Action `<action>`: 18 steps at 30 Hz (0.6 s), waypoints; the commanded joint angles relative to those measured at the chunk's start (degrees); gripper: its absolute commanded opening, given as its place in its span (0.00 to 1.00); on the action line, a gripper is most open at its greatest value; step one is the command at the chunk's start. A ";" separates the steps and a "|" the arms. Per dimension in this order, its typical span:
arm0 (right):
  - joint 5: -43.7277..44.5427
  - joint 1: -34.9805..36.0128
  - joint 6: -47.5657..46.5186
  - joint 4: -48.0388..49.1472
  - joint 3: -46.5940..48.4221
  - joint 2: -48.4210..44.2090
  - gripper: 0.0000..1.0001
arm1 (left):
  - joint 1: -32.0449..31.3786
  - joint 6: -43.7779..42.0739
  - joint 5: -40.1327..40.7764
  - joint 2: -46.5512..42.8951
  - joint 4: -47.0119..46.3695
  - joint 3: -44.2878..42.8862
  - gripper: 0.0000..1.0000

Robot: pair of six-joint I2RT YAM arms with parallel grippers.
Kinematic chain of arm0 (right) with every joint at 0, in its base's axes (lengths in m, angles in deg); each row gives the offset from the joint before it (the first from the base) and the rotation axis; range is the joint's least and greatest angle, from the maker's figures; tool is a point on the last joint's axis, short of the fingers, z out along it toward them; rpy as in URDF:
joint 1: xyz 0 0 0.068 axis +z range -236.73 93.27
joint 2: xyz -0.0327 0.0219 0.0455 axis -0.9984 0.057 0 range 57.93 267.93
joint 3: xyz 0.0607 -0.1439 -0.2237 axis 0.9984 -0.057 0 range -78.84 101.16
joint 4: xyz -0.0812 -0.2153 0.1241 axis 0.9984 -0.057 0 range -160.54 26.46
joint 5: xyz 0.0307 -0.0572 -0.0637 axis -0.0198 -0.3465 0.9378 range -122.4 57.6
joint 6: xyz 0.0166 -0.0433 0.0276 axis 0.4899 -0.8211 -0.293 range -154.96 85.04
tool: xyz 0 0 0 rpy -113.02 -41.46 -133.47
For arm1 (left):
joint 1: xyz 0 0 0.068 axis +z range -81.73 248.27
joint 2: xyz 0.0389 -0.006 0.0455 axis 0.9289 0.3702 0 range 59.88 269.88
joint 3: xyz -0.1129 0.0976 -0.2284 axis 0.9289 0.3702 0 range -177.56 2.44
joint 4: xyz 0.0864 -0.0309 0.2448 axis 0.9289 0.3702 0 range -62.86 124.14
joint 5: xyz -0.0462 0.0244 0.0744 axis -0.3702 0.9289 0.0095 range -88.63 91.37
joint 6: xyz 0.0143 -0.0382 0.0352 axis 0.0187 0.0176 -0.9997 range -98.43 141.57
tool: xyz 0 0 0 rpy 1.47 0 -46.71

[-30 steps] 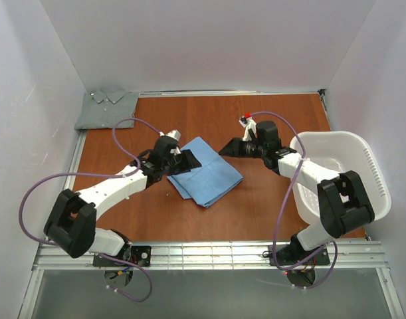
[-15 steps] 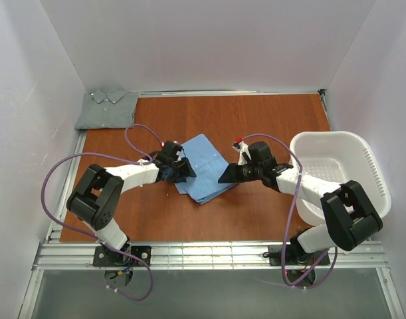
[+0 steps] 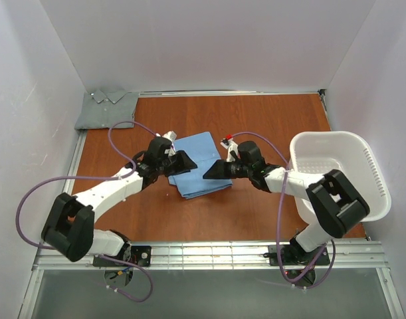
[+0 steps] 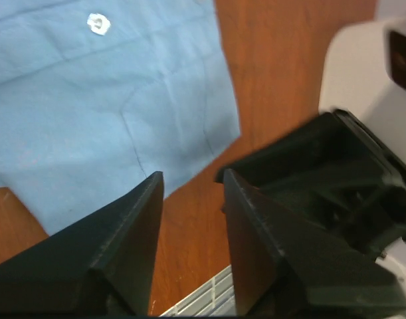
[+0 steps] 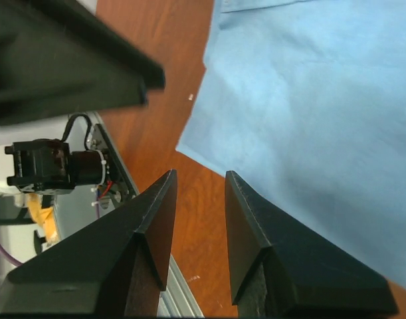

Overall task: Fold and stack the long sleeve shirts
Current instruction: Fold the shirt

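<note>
in the middle of the brown wooden surface (image 3: 269, 116) lies the light blue shirt (image 3: 204, 151), folded into a flat, roughly square packet set at a slant. the left hand (image 3: 189, 161) hangs over the shirt's left part with its fingers pointing right. the right hand (image 3: 209, 173) is at the shirt's near right edge with its fingers pointing left, so the two sets of tips are near each other.

in the left wrist view the left hand (image 4: 192, 176) has its fingers a narrow gap apart with nothing between them. bare wood shows through the gap, and the shirt's edge, with a small white button (image 4: 96, 23), lies just beyond.

the right hand (image 5: 200, 176) is also narrowly parted and holds nothing, with wood in its gap and a corner of blue cloth just past the tips. whether either hand touches the cloth i cannot tell.

the grey-green shirt (image 3: 108, 109) lies folded in the far left corner, well apart from the blue one. a white plastic basket (image 3: 377, 176) stands at the right edge.
</note>
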 commanded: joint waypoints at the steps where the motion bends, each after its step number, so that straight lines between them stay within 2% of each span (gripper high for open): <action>1: -2.98 1.96 5.18 11.06 2.79 4.63 0.27 | -0.81 6.76 -6.47 -3.32 -3.83 7.94 0.33; 6: -3.42 2.31 7.22 16.53 1.22 12.88 0.27 | -0.90 9.85 -7.80 1.50 -7.37 12.89 0.25; 10: -2.99 2.31 8.27 18.56 -2.21 15.54 0.27 | -0.81 11.78 -9.48 4.76 -9.66 15.79 0.20; 13: -2.11 1.62 7.92 18.56 -4.84 15.19 0.27 | -0.81 11.87 -8.69 4.06 -9.13 17.99 0.19; 18: -2.99 -0.85 7.67 17.87 -6.61 8.26 0.26 | 0.33 11.17 -6.93 1.34 -5.97 18.87 0.18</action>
